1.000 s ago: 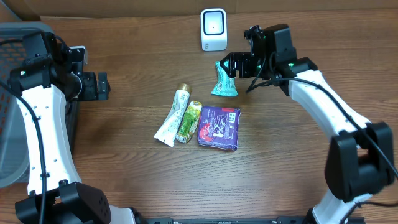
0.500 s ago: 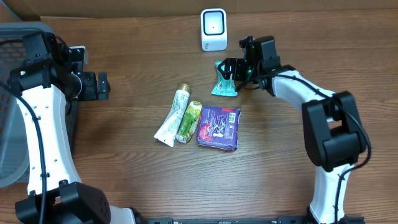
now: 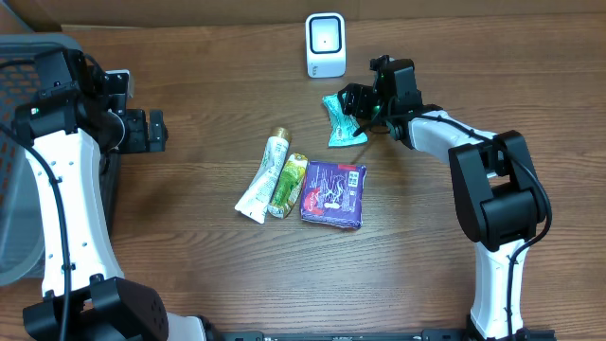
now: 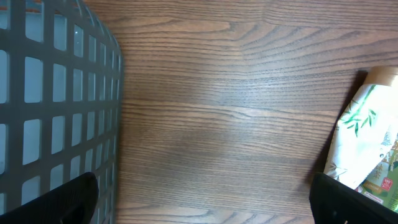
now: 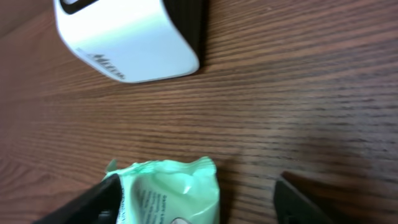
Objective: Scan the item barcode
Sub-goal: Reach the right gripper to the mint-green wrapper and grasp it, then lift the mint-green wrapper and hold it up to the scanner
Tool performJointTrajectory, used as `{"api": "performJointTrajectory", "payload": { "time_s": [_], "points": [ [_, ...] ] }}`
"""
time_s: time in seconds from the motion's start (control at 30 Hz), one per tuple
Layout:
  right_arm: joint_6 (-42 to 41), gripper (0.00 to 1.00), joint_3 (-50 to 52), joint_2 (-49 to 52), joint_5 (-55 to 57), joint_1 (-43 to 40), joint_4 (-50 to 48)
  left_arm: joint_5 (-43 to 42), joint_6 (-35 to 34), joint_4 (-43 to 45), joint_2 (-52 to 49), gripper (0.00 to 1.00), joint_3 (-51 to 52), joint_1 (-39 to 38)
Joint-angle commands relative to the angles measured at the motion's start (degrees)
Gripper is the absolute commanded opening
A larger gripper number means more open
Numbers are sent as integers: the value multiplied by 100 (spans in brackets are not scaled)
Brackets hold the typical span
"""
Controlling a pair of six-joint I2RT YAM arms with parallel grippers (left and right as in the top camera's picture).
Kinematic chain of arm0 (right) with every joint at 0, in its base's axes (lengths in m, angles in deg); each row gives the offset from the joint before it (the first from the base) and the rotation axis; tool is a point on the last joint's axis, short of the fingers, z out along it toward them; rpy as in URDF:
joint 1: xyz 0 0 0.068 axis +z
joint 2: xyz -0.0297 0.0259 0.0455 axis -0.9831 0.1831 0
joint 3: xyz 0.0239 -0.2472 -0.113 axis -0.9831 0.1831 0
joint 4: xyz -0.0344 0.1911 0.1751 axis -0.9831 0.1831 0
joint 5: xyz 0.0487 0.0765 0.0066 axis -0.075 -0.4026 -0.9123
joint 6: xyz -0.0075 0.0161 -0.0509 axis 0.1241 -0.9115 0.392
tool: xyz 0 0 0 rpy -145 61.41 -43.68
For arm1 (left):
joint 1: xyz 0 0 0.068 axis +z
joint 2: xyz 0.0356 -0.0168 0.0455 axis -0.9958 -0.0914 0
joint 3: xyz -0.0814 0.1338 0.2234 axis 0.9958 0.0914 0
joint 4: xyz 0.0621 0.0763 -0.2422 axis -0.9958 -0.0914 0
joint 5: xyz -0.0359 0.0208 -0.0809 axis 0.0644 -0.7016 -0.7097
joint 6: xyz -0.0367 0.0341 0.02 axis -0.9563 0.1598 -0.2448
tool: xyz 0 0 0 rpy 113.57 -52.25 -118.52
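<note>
A mint-green packet [image 3: 338, 121] lies on the table just below the white barcode scanner [image 3: 325, 44]. My right gripper [image 3: 357, 107] is low over it with the jaws astride it. In the right wrist view the left finger [image 5: 93, 202] touches the packet [image 5: 168, 190], while the right finger [image 5: 298, 198] stands apart from it across bare wood, so the gripper [image 5: 196, 202] is open. The scanner [image 5: 124, 37] stands close behind. At the far left my left gripper [image 3: 156, 131] is wide open over bare wood [image 4: 202, 199], holding nothing.
A white tube [image 3: 260, 178], a green tube [image 3: 287, 185] and a purple pack [image 3: 333, 193] lie together mid-table. A grey mesh basket [image 3: 17, 218] stands at the left edge, close beside my left gripper [image 4: 56, 93]. The white tube's end [image 4: 364, 134] shows by the left gripper's right finger.
My right gripper has dropped down and in around the green packet, and its jaws have narrowed. The packet has turned and shifted slightly. The left arm has not moved.
</note>
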Motion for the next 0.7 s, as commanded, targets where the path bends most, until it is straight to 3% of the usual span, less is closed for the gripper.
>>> {"api": "performJointTrajectory", "payload": {
  "time_s": [0.0,0.17,0.23,0.4,0.57,0.67],
  "points": [
    [-83,74,26,326,-26,70,105,-81,149,7,61,100,28,24],
    [-83,73,26,466,-17,313,358,-81,149,7,61,99,28,24],
    [-87,69,24,466,63,393,579,-81,149,9,61,99,28,24],
    [-385,44,0,463,70,358,1298,-81,149,9,61,100,28,24],
    [-710,7,-310,444,33,111,2218,-83,149,9,61,100,28,24],
    [-704,4,-498,330,-153,-33,2739,-81,149,9,61,100,28,24]
  ]
}}
